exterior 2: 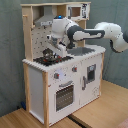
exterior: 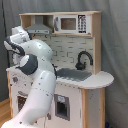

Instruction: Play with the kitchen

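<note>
Wood floor [exterior 2: 95, 117] lies closest in the second exterior view, and the kitchen [exterior 2: 60, 90] stands on it, tall and white with light wood sides. On its front, in the second exterior view, sits the oven door [exterior 2: 64, 96] with a row of small round knobs [exterior 2: 65, 73] above it, and a second little door [exterior 2: 91, 73] sits toward the second exterior view's right. Up on the surface [exterior 2: 80, 54] of the kitchen, the black and red hob [exterior 2: 51, 59] sits at the second exterior view's left end. The gripper [exterior 2: 58, 48] hangs low over the hob, very near it, and I cannot tell if it is wide or narrow or if it holds anything. The white arm [exterior 2: 95, 34] reaches in from the second exterior view's right, bending over the surface. In the first exterior view the arm [exterior: 35, 85] is big and close and hides the kitchen's left part, so the hob cannot be seen there. Next to the arm in the first exterior view is the grey sink [exterior: 75, 74], with the black tap [exterior: 83, 60] curving over it. Behind them is the white back wall [exterior: 67, 47] of the kitchen. Up high are the grey hood [exterior: 38, 28] and a toy microwave [exterior: 70, 23] on the top shelf. Farthest back hangs a grey curtain [exterior: 114, 45].
</note>
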